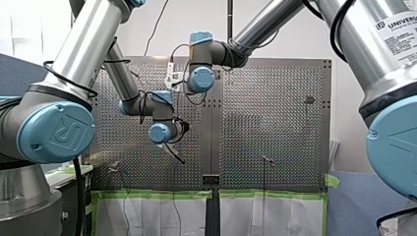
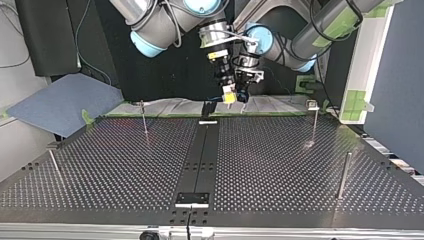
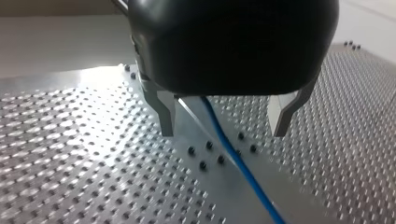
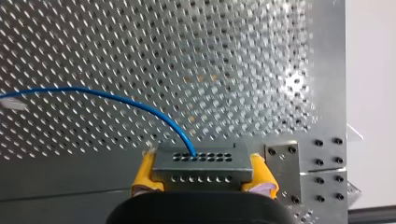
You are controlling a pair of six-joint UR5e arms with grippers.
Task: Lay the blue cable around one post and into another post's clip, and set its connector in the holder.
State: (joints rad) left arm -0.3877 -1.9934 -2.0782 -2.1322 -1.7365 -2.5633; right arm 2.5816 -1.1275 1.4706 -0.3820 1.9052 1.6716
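Slippage risk: my right gripper (image 4: 203, 171) clamps the grey holed metal connector (image 4: 201, 163), while my left gripper (image 3: 223, 130) gapes wide, leaving the thin blue cable (image 3: 233, 156) unheld between its fingers.

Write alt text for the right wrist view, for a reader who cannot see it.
My right gripper clamps a grey metal connector block with two rows of holes between its yellow pads. A blue cable leaves one top-row hole and arcs away over the perforated table to the left edge of the picture.
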